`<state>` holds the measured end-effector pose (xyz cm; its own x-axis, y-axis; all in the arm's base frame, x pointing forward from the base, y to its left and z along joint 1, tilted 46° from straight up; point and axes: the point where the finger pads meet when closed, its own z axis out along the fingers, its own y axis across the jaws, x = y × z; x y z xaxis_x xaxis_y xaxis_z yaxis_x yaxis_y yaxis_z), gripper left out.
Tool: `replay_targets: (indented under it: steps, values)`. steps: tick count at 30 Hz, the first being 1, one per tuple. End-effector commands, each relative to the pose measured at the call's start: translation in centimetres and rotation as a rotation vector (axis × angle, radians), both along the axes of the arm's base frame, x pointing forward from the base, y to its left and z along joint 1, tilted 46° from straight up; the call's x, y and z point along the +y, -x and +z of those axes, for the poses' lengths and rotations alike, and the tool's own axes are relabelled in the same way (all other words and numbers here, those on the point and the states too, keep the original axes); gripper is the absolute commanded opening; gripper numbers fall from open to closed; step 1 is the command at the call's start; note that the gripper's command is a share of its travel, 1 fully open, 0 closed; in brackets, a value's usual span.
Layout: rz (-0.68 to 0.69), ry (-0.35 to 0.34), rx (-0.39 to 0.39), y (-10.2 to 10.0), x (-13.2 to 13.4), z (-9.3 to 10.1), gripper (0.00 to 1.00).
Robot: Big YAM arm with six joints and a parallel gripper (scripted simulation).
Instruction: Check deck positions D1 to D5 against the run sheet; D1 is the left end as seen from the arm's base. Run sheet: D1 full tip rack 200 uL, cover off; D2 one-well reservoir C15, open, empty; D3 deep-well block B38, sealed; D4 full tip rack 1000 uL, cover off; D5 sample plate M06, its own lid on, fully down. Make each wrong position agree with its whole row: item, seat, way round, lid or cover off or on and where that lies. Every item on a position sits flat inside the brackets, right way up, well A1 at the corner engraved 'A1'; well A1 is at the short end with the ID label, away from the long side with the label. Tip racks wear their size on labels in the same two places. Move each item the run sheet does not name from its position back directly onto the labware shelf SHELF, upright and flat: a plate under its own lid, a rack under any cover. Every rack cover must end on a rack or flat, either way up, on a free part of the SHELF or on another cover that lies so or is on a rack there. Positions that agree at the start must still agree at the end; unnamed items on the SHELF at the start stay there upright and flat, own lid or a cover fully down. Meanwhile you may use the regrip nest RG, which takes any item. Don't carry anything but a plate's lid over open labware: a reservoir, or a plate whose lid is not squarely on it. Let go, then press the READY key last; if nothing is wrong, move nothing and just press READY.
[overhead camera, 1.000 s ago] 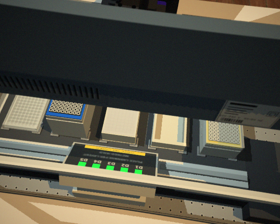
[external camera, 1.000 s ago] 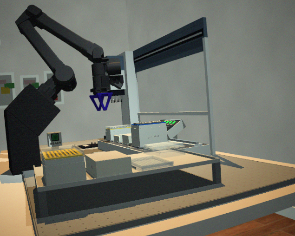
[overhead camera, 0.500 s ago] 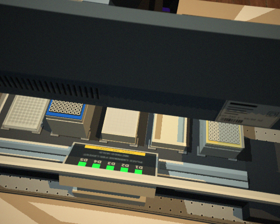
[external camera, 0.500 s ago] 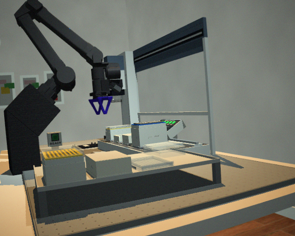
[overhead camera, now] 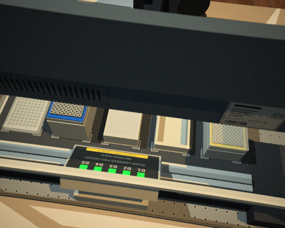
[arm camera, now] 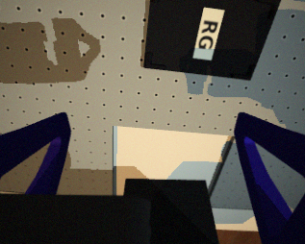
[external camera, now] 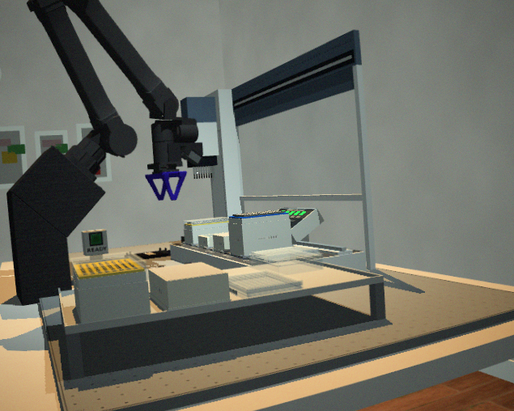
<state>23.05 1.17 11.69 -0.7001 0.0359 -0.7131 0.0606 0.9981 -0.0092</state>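
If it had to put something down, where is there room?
The black RG pad below the open jaws holds nothing. The shelf has a bare strip right of the clear plate. The deck row from the yellow-topped rack to the blue-topped rack is packed.

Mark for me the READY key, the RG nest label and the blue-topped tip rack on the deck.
READY key (external camera: pixel 94 239), exterior view, on its green button face.
RG nest label (arm camera: pixel 208 34), wrist view, on the pale strip with the letters.
Blue-topped tip rack (overhead camera: pixel 68 110), top view, on its hole grid.
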Motion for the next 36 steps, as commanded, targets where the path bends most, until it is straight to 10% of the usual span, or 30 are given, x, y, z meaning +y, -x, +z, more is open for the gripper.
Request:
replay_targets:
  steps: [1, 36]
  values:
    - [-0.069, -0.076, -0.049, -0.9, 0.7, 2.0, 1.0]
    - [-0.064, -0.1, -0.035, -2.9, 17.2, 2.5, 1.0]
